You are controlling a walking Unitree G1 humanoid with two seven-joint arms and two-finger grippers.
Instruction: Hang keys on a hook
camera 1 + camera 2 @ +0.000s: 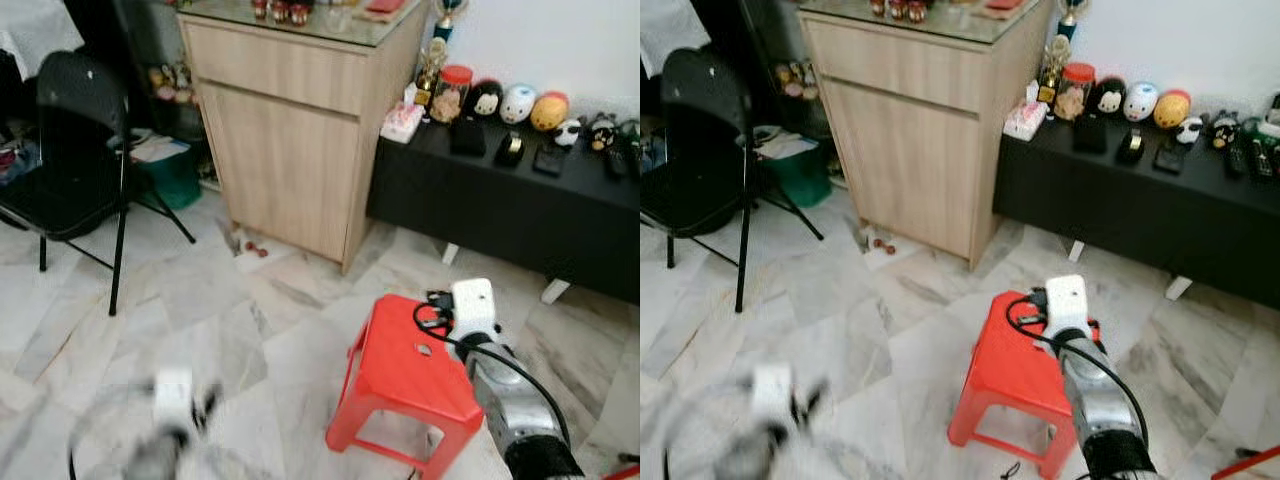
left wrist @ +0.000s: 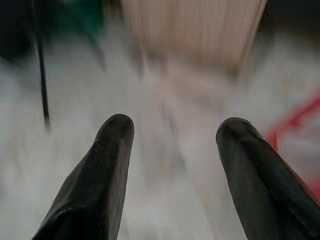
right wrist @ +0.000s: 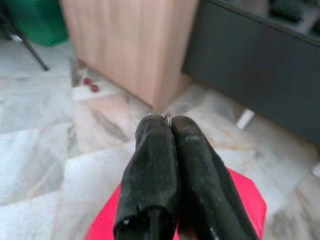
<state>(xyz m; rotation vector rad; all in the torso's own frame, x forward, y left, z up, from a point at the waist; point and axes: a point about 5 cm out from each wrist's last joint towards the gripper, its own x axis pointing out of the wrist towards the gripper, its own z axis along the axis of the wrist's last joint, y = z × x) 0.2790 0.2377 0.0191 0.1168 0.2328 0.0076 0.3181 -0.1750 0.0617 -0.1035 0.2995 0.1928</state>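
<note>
With my right gripper (image 3: 167, 120) over the red stool (image 1: 400, 375), its fingers are pinched together on a key ring (image 3: 168, 118). My left gripper (image 2: 172, 130) hangs with fingers apart. I judge this the carrying step; next I must find a hook.

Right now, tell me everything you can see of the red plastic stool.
The red plastic stool stands upright on the pale marbled floor tiles, in front of the light wooden cabinet and the low black bench. It looks like glossy moulded plastic, with a flat seat with cut corners, a small hole in the seat and splayed legs. The right gripper is above its seat, fingers pressed shut on a small metal ring.
</note>
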